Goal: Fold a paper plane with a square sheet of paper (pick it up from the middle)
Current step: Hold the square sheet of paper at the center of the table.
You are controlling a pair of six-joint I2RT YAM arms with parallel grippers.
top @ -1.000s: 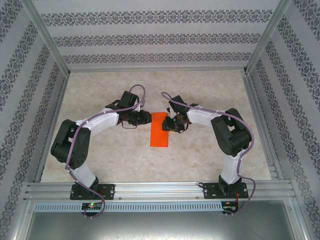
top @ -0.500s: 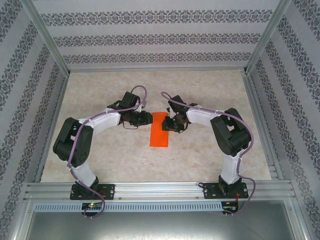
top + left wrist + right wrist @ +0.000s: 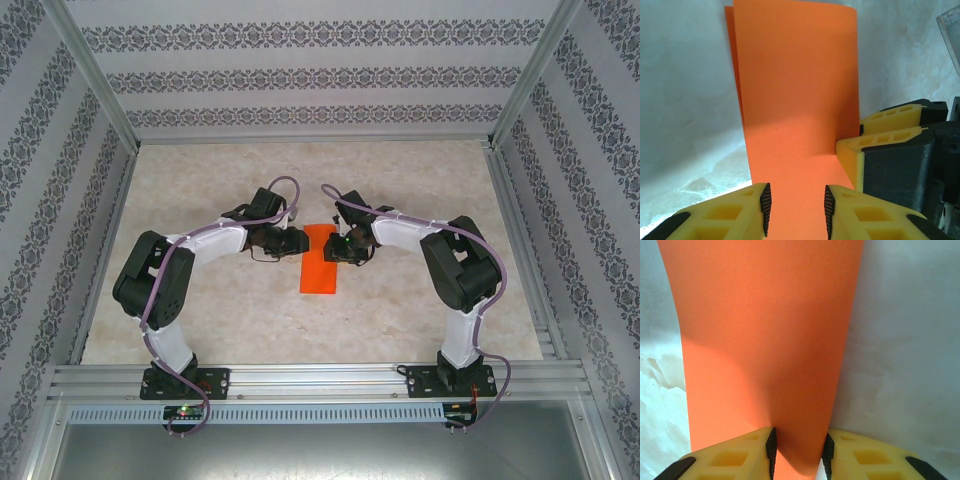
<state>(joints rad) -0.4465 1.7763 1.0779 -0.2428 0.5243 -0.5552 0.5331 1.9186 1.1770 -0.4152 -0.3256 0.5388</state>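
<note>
The square sheet of paper (image 3: 320, 262) lies on the table as an upright orange-red rectangle, doubled over; a second layer peeks out along its edge in the left wrist view. My left gripper (image 3: 296, 242) hovers at the paper's upper left edge, open, with flat paper (image 3: 795, 100) under the gap between its pads (image 3: 795, 210). From the other side my right gripper (image 3: 338, 247) meets the upper right edge, also open. Its pads (image 3: 798, 455) straddle a slightly raised strip of paper (image 3: 765, 330). The right fingers (image 3: 860, 150) show yellow beside the sheet.
The pale marbled table (image 3: 220, 320) is ringed by an aluminium frame (image 3: 320, 380) and patterned walls (image 3: 320, 80). Both arms bend inward from their bases at the near edge, with their elbows out to the sides.
The left arm has shifted a little to the right, bringing its gripper closer to the paper's left edge. The right arm and the paper have stayed put.
</note>
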